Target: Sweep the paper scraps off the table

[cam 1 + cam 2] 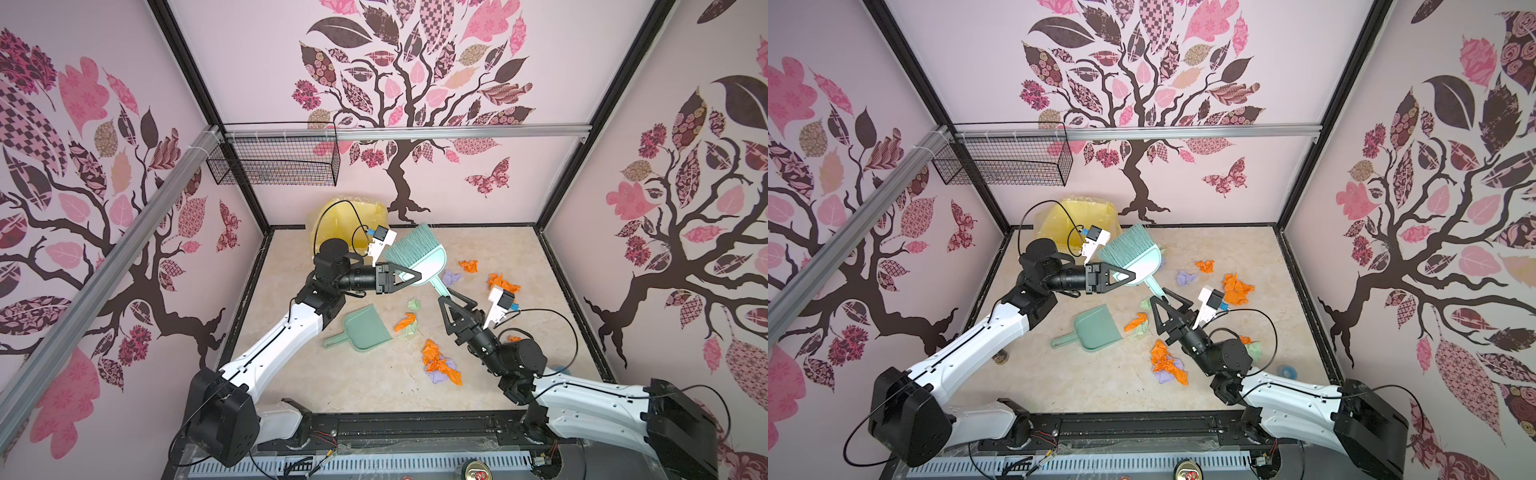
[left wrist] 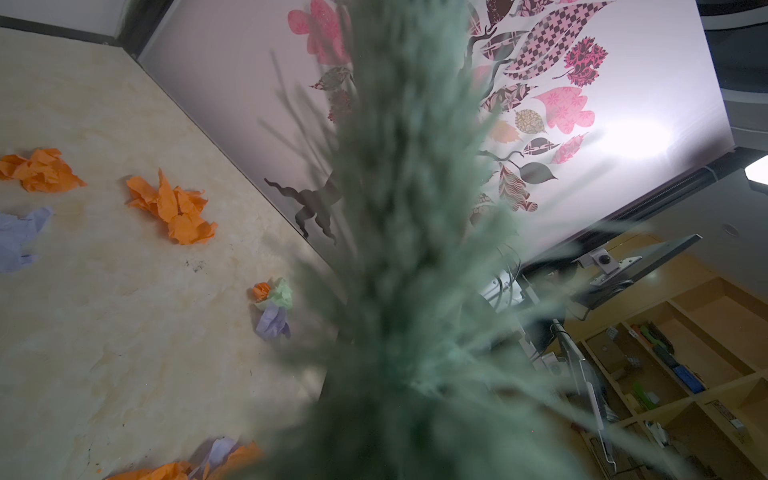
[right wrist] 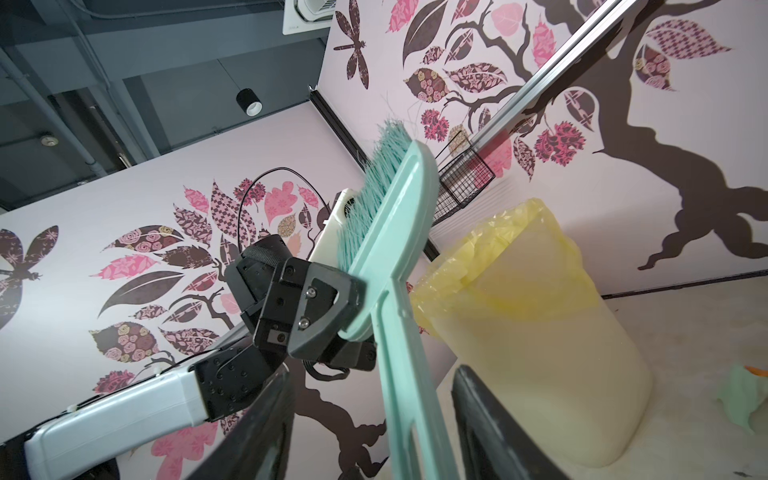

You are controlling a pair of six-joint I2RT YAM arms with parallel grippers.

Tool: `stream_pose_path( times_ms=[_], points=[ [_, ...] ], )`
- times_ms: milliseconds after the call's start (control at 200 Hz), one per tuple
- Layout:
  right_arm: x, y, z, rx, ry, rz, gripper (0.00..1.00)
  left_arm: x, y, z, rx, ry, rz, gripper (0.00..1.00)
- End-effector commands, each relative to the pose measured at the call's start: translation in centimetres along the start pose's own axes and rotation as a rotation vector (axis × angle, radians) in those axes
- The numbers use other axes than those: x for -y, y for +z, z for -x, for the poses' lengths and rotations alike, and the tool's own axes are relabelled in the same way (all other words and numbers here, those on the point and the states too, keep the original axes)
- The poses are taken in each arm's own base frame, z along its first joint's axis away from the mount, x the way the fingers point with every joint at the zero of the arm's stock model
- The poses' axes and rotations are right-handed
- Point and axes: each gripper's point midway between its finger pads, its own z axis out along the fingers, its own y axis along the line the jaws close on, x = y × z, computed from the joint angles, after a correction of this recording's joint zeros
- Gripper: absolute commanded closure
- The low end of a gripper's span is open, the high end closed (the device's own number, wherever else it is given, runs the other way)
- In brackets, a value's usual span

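White links [image 1: 274,345], blk joints [image 1: 332,255], thin blk cables [image 1: 345,202]; left gripper [image 1: 417,275] & right gripper [image 1: 448,295] blk, triangular.

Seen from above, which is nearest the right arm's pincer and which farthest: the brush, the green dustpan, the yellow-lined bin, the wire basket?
From the right pincer, in a top view:
1. Brush: its handle end sits between the open jaws.
2. Dustpan: lying flat, to its left.
3. Yellow-lined bin: back left corner.
4. Wire basket: hanging high, far left.
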Motion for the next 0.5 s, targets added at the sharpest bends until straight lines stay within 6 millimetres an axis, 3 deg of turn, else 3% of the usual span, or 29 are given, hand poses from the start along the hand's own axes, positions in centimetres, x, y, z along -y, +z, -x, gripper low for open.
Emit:
stream_pose_path(
  times_ms=[0, 495],
  points=[
    [-2.2, 1.1, 1.3, 0.026, 0.028, 0.095, 0.44, 0.4, -0.2, -0.5, -0.009, 0.031, -0.025, 1.00],
    [-1.3, 2.8, 0.7, 0.010, 0.129, 0.156, 0.60, 0.8, -0.4, -0.9, -0.020, 0.046, -0.030, 1.00]
  ],
)
